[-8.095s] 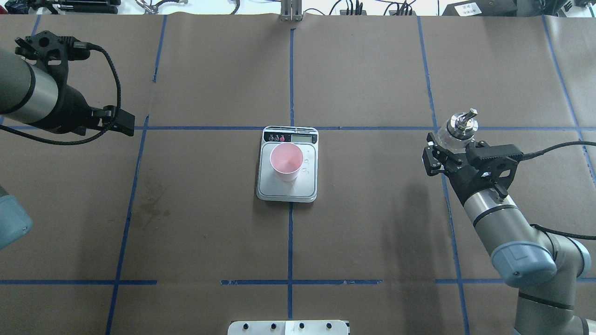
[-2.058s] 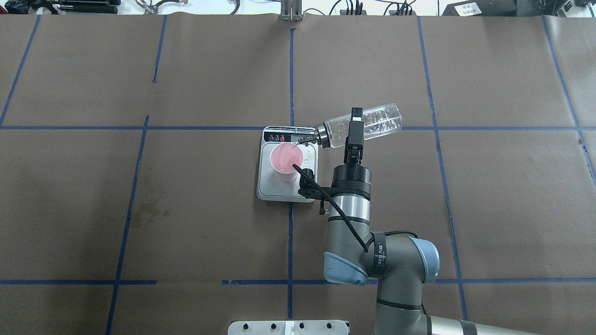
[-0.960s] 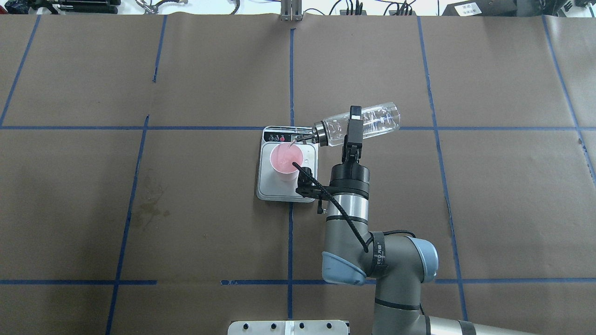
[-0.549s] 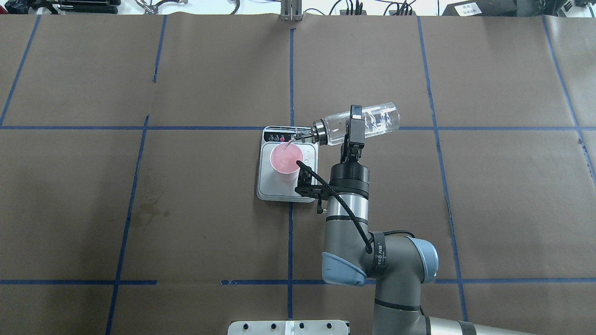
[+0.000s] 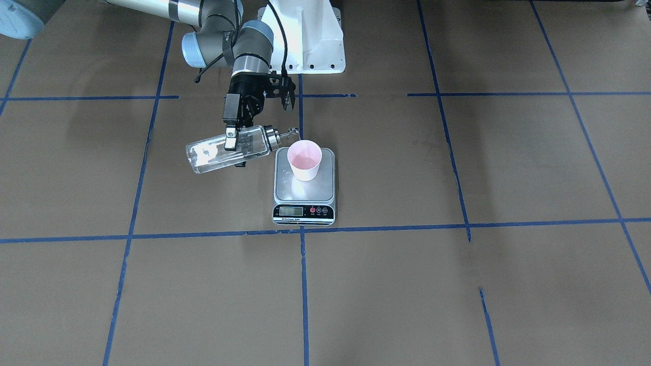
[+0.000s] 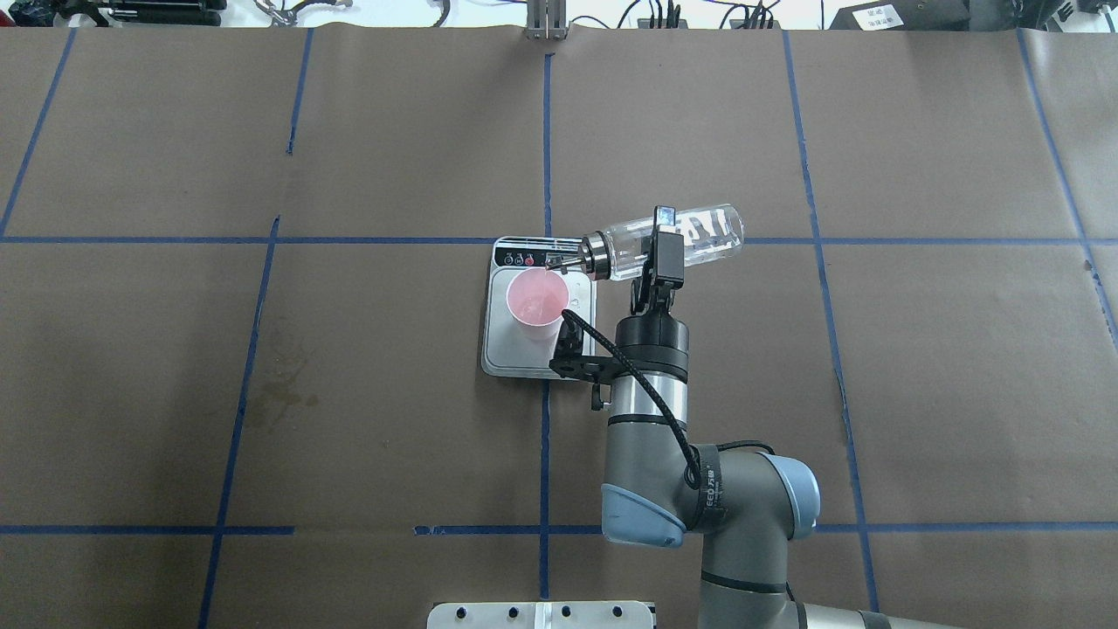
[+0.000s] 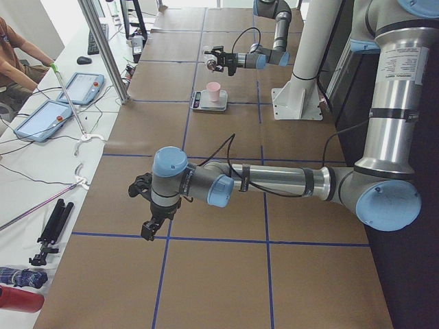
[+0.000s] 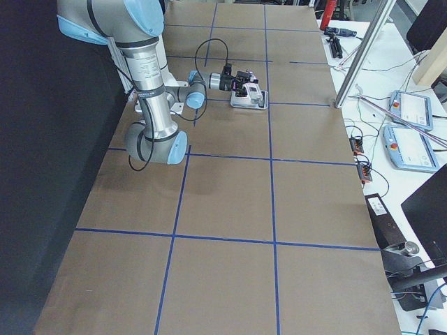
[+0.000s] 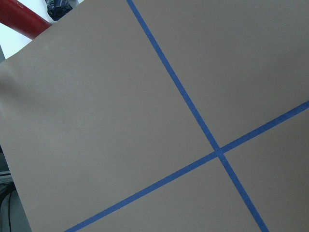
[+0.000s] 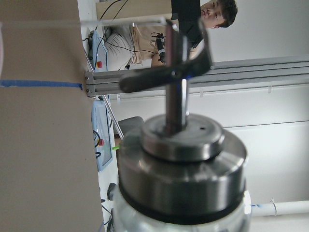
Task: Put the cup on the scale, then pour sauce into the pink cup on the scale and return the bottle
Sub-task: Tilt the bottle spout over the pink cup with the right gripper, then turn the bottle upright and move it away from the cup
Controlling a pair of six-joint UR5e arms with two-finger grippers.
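Observation:
The pink cup (image 6: pixel 535 300) stands on the silver scale (image 6: pixel 533 358) at the table's middle, and clear liquid lies in its bottom. My right gripper (image 6: pixel 661 246) is shut on the clear glass bottle (image 6: pixel 699 234) and holds it tilted almost level. The metal spout (image 6: pixel 559 261) sits over the cup's far rim. The sauce stream is too thin to make out. In the front-facing view the bottle (image 5: pixel 213 155) lies left of the cup (image 5: pixel 304 158). The right wrist view shows the collar (image 10: pixel 181 159) close up. My left gripper (image 7: pixel 147 228) hangs low over bare paper far from the scale; I cannot tell its state.
The table is brown paper with blue tape lines. The white robot base (image 5: pixel 305 35) stands behind the scale. A faint stain (image 6: pixel 279 384) marks the paper on the left. An operators' bench with tablets (image 7: pixel 82 86) runs along the far side.
Eight seconds ago the bottle stood upright in my right gripper at the right. Since then it was carried to the cup and tipped. In the last second the spout shifted slightly left and the bottle levelled a little.

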